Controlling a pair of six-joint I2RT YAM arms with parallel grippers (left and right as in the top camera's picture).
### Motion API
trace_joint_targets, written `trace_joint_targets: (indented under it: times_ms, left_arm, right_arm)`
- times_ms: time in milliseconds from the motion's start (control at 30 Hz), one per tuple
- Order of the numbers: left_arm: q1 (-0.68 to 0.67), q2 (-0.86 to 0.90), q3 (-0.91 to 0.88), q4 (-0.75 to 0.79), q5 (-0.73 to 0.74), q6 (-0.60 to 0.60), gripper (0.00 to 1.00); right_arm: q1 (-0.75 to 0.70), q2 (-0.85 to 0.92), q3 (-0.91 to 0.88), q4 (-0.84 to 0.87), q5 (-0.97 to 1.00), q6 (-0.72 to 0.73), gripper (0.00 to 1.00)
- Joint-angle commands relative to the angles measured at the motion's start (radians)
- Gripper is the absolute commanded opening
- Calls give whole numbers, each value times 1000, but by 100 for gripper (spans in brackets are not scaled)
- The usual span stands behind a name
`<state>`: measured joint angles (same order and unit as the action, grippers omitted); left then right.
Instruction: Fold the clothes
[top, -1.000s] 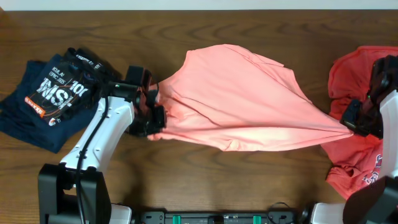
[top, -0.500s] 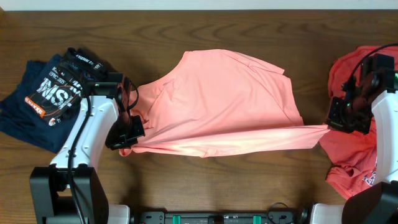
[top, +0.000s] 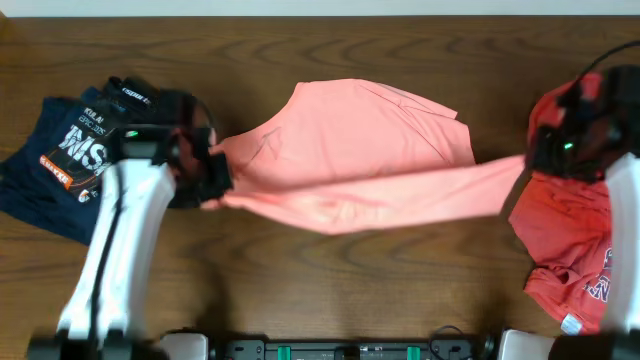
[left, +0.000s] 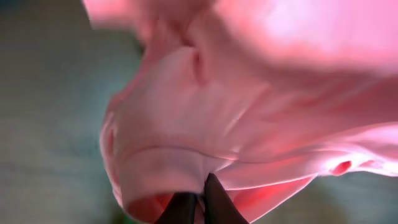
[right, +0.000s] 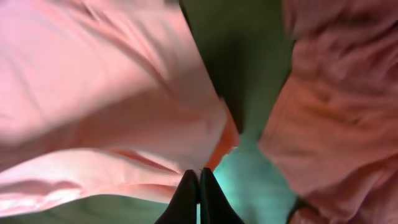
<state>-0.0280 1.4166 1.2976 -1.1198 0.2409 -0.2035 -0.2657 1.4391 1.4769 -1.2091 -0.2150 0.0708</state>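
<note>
The salmon-pink T-shirt (top: 360, 150) is stretched across the middle of the table in the overhead view. Its near edge is pulled into a taut band between both grippers, and its far part lies spread on the table. My left gripper (top: 212, 178) is shut on the shirt's left end; the left wrist view shows the fingers (left: 200, 200) pinching pink cloth (left: 236, 106). My right gripper (top: 535, 160) is shut on the shirt's right end; the right wrist view shows closed fingertips (right: 199, 183) on a fold of the pink cloth (right: 106, 118).
A navy T-shirt (top: 75, 150) with white and red lettering lies folded at the far left. A darker red T-shirt (top: 570, 240) lies crumpled at the right edge, under the right arm; it also shows in the right wrist view (right: 342, 106). The wooden table (top: 330, 290) shows in front.
Both grippers have moved toward the far side of the table with the shirt's ends. The stretched band has risen and straightened. The left arm has swung left and blurs with motion.
</note>
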Motion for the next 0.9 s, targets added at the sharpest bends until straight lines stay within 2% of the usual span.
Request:
trace_joint_targets:
  times_ms: [0, 267, 433, 667, 767, 867]
  left_arm:
    - [3, -114, 96, -8, 13, 27, 6]
    - [9, -348, 148, -11, 10, 27, 6]
    - [13, -418, 153, 57, 10, 15, 6]
    - [13, -282, 153, 167, 10, 16, 6]
    - [13, -162, 153, 274, 10, 16, 6]
    - [13, -23, 153, 449, 10, 16, 6]
  right_arm:
    - [-38, -120, 125, 0, -37, -5, 1]
    - [-122, -300, 350, -56, 10, 18, 1]
    - [-141, -332, 428, -59, 17, -19, 1]
    - [-140, -187, 426, -72, -13, -22, 1]
    - [-138, -64, 426, -27, -80, -32, 1]
    - [-128, 65, 426, 92, -143, -26, 1]
